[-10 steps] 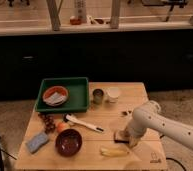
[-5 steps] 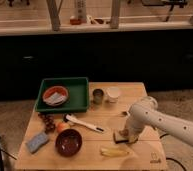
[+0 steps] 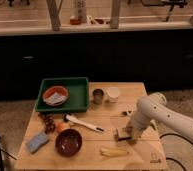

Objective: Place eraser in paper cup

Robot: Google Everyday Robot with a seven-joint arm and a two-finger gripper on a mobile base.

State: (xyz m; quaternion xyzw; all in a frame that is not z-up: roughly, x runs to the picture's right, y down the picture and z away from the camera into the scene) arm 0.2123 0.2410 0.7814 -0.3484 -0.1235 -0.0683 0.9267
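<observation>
The eraser (image 3: pixel 122 134), a small dark flat block on a tan base, is held just above the wooden table (image 3: pixel 135 97) right of the middle. My gripper (image 3: pixel 127 133) hangs from the white arm (image 3: pixel 157 114) and is closed on the eraser on its right side. The paper cup (image 3: pixel 113 94), white with a round rim, stands upright at the back of the table, well behind the gripper. A grey metal cup (image 3: pixel 98 96) stands just left of it.
A green tray (image 3: pixel 82 97) at the back left holds an orange bowl (image 3: pixel 55 94). A white-handled brush (image 3: pixel 83 123), a dark red bowl (image 3: pixel 69 142), a blue-grey sponge (image 3: pixel 37 142), a banana (image 3: pixel 113 152) and small fruit (image 3: pixel 50 124) lie on the table.
The arm has risen a little, lifting the eraser in the gripper. The other objects have not moved.
</observation>
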